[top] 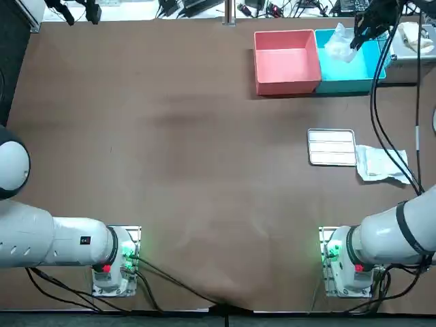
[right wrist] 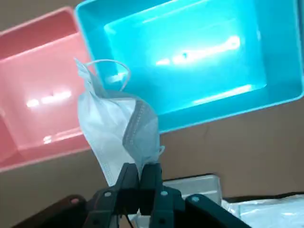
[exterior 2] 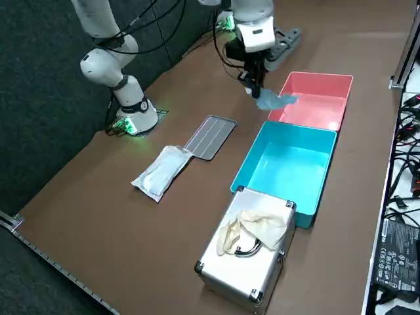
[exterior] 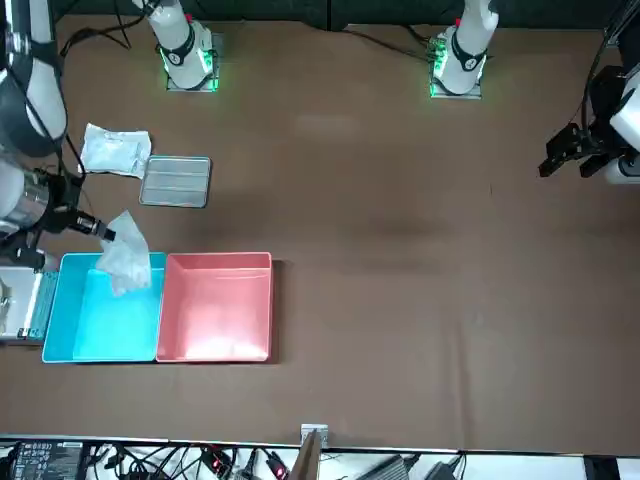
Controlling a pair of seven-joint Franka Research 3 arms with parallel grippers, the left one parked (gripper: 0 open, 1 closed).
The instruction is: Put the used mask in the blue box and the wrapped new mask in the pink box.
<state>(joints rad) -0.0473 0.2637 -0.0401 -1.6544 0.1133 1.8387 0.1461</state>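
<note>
While the right jaws clench it, the used mask (right wrist: pixel 118 128) hangs — above the blue box (right wrist: pixel 213 71).

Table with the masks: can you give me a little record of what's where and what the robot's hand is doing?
right hand: shut on the used mask, held up in the air
used mask: hangs over the blue box
blue box: empty, side by side with the pink box
pink box: empty
wrapped mask: lies on the table, next to a metal tray
progress: neither mask boxed yet
</note>
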